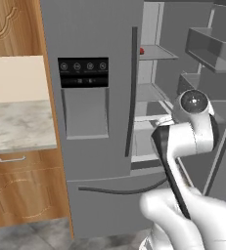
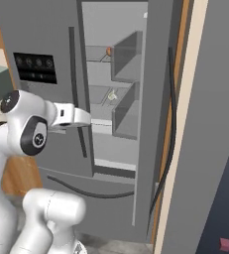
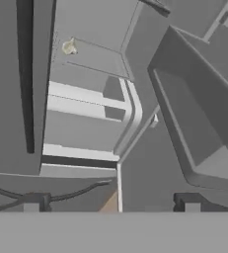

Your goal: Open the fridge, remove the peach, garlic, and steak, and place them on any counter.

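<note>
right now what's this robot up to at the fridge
The fridge has its right door swung open and its left door shut. The end effector is open and empty, facing the interior. The garlic lies on a middle shelf and the peach on a higher one. Nothing has been taken out yet.

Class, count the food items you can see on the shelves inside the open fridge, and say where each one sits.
2: a small reddish item on an upper shelf, and the pale garlic on the shelf below. Others may be hidden behind the shut left door.
</note>
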Available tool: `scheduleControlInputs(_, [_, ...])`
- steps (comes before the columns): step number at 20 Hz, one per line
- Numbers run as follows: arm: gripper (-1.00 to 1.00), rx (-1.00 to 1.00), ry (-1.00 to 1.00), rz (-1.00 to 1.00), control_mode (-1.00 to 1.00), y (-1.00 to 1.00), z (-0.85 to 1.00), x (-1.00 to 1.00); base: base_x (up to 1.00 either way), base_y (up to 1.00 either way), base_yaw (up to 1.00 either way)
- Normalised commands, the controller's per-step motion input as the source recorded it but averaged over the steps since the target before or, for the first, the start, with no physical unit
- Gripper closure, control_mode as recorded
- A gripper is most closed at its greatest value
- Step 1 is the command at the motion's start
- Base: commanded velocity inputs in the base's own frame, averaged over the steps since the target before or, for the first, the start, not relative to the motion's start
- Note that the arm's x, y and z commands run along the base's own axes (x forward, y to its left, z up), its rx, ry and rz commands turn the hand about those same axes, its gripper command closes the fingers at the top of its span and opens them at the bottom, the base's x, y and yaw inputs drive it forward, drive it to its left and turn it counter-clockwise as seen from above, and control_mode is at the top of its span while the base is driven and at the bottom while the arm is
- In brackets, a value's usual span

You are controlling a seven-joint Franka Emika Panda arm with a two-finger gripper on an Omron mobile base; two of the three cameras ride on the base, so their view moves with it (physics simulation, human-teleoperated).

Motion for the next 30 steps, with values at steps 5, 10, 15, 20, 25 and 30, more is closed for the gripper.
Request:
scheduleControlInputs(5, [-1.0, 0.25, 0.14, 0.09, -1.0, 0.7, 0.63, 0.22, 0.0, 0.0, 0.0])
scheduleControlInputs(10, [-1.0, 0.26, 0.04, 0.03, -1.0, 0.41, 0.26, 0.49, 0.0, 0.0, 0.0])
scheduleControlInputs(15, [-1.0, 0.23, -0.04, 0.01, -1.0, 0.16, 0.0, 0.64, 0.0, 0.0, 0.0])
scheduleControlInputs(20, [-1.0, 0.14, -0.11, 0.0, -1.0, 0.22, 0.0, 0.88, 0.0, 0.0, 0.0])
scheduleControlInputs(25, [-1.0, 0.01, -0.08, -0.04, -1.0, 0.17, 0.0, 0.95, 0.0, 0.0, 0.0])
scheduleControlInputs(30, [-1.0, -0.04, -0.07, -0.07, -1.0, 0.0, 0.0, 0.93, 0.0, 0.0, 0.0])
